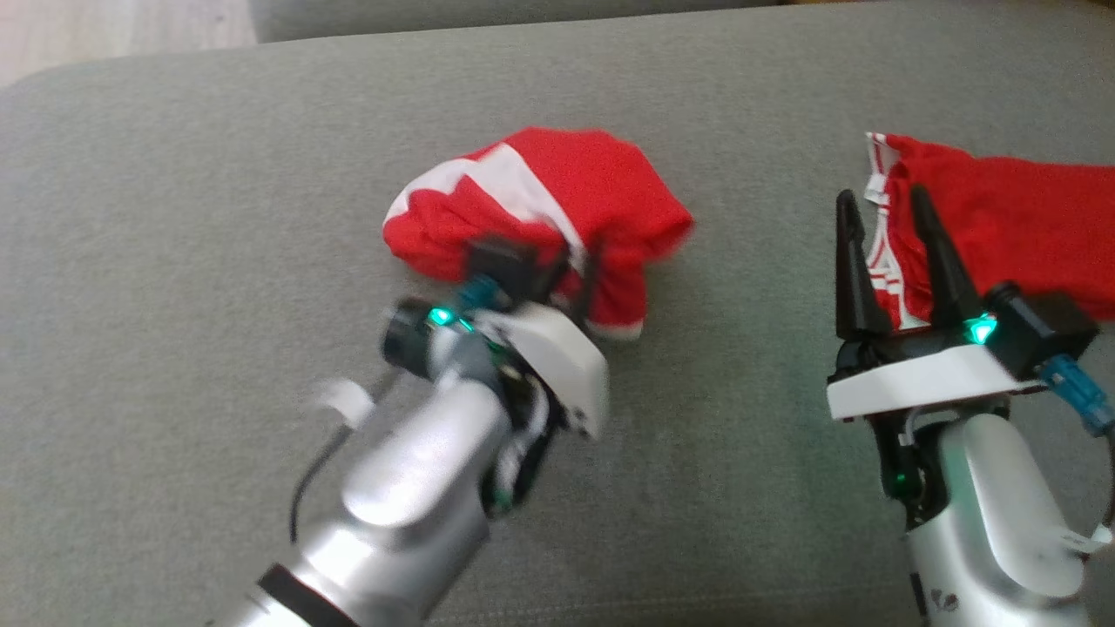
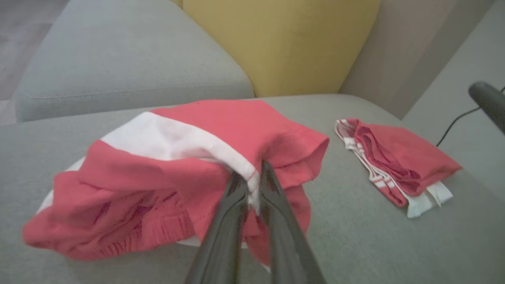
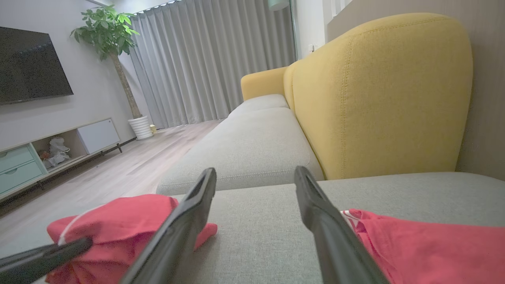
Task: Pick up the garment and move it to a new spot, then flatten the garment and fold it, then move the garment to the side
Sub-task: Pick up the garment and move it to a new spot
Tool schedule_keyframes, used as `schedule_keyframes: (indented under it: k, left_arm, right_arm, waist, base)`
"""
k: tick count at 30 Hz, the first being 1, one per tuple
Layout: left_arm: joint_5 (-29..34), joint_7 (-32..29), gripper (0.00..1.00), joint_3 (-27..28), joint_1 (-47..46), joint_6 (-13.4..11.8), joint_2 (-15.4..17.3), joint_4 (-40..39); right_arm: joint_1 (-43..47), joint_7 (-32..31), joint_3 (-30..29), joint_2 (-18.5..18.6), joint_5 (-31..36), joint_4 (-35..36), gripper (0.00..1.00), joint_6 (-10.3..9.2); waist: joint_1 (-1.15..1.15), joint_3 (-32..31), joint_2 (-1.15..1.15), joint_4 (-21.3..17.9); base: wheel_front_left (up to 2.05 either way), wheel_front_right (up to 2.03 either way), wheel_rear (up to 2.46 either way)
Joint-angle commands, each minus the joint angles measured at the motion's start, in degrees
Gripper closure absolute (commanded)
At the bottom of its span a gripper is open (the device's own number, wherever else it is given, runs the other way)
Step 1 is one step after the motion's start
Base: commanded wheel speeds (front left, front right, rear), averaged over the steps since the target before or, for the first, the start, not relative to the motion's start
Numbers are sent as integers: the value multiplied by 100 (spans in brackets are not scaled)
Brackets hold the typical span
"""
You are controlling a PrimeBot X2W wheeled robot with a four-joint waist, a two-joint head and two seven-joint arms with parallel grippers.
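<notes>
A bunched red garment with a white band [image 1: 540, 196] lies in the middle of the grey sofa seat [image 1: 218, 218]. My left gripper [image 1: 577, 261] is at its near edge, shut on a fold of the cloth. In the left wrist view the two fingers [image 2: 272, 205] pinch the red and white fabric [image 2: 177, 157] at the seam. My right gripper [image 1: 884, 209] stands open over the seat, fingers apart [image 3: 255, 177], with nothing between them. Its tips sit beside a second red garment with striped trim [image 1: 1010, 226], which lies folded at the right.
The folded second garment [image 2: 394, 165] lies on the same cushion, right of the held one. A yellow backrest [image 3: 378, 98] rises behind the seat, and another grey cushion [image 3: 248, 150] continues to the left. Beyond the sofa edge are a wood floor [image 3: 118, 165], a TV cabinet and a potted plant.
</notes>
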State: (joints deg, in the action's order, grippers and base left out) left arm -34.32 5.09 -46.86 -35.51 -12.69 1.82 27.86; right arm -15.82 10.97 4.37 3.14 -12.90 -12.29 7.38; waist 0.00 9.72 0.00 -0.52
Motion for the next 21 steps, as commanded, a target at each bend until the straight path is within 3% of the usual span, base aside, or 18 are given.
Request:
schedule_keyframes:
  k: [1, 5, 10, 15, 21]
  left_arm:
    - [-81, -11, 0, -257, -216, -159, 107, -187]
    - [-286, -27, 0, -866, -295, -297, 107, -79]
    - [-533, 155, 0, -997, -411, -344, 107, 75]
    - [-761, 684, 0, -550, -612, -386, 147, 313]
    - [-770, 975, 0, 270, -550, -306, 754, 137]
  right_arm:
    - [-215, 92, 206, -26, -61, 108, 0, 11]
    - [-236, 144, 252, -26, -96, 21, 0, 11]
    - [-232, 177, 240, -26, -108, -56, 0, 11]
    - [-181, 193, 231, -26, -68, -144, 0, 11]
    - [-48, 131, 287, -26, -31, -219, 0, 11]
  waist:
    - [0, 49, 0, -143]
    - [0, 86, 0, -198]
    - [0, 101, 0, -141]
    - [0, 31, 0, 76]
    - [0, -113, 0, 400]
  base:
    - [0, 0, 0]
    - [0, 0, 0]
    - [0, 0, 0]
    - [0, 0, 0]
    - [0, 0, 0]
